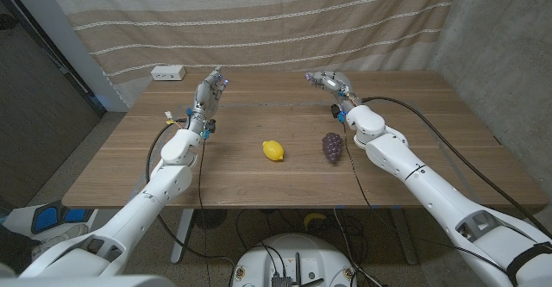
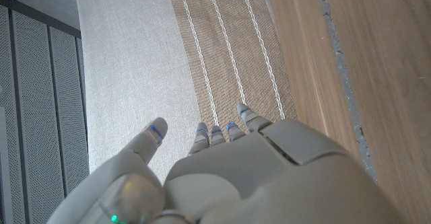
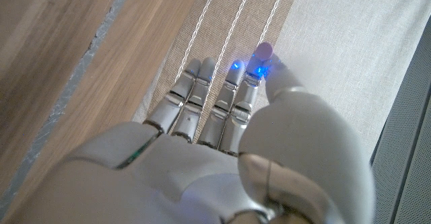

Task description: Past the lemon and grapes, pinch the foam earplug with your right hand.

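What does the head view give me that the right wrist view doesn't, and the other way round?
Head view alone: the lemon and grapes lying apart on the wooden table, the left hand raised with nothing in it, and a white box at the far edge.
Right wrist view alone: a small pinkish earplug pinched at the thumb tip against a finger; the head view is too small to show it.
Both: the right hand, the table and the striped curtain behind it.

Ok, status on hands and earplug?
Right hand pinching small pink foam earplug. Left hand open. Yellow lemon, purple grapes beside, clear.
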